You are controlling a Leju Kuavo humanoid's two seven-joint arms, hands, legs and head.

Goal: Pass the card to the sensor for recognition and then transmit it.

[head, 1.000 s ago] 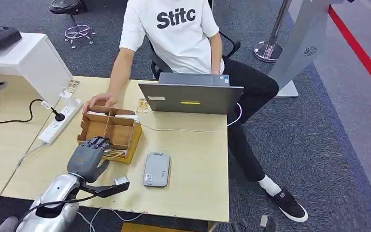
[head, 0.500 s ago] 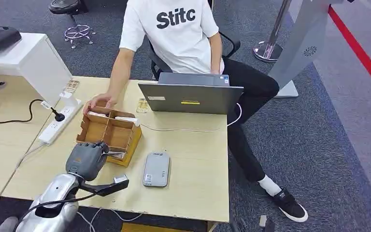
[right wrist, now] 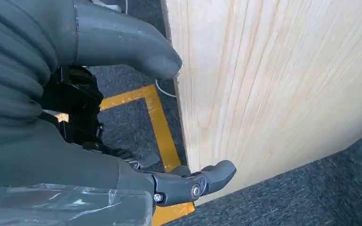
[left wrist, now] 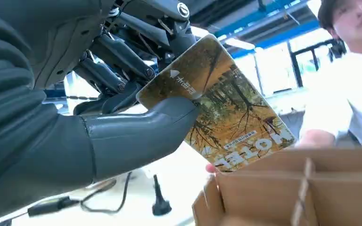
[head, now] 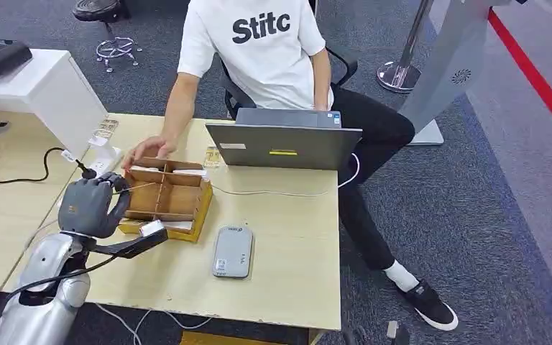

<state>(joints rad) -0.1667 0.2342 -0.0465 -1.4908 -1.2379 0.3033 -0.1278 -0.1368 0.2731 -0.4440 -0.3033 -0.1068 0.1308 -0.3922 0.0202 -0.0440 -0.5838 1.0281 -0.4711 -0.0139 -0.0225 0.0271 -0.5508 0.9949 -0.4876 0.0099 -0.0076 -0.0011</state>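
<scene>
My left hand (head: pixel 90 205) is raised over the left end of the brown cardboard divider box (head: pixel 169 198). It pinches a hotel card (left wrist: pixel 231 113), printed with autumn trees, between thumb and fingers (left wrist: pixel 122 52). From the head the card (head: pixel 135 187) shows as a thin edge pointing over the box. The grey card sensor (head: pixel 233 251) lies flat on the table to the right of the box, apart from the hand. My right hand (right wrist: pixel 52 117) hangs beside the table's wooden edge (right wrist: pixel 264 84), fingers apart and holding nothing.
A person in a white shirt sits behind an open laptop (head: pixel 284 147), one hand (head: pixel 147 149) resting at the box's far left corner. A white power strip (head: pixel 104 162) with a black plug lies left of the box. A white cable (head: pixel 273 192) crosses the table.
My left hand has lifted out of the box's near compartment and moved up and to the left, taking the card with it. The person and the sensor have stayed still.
</scene>
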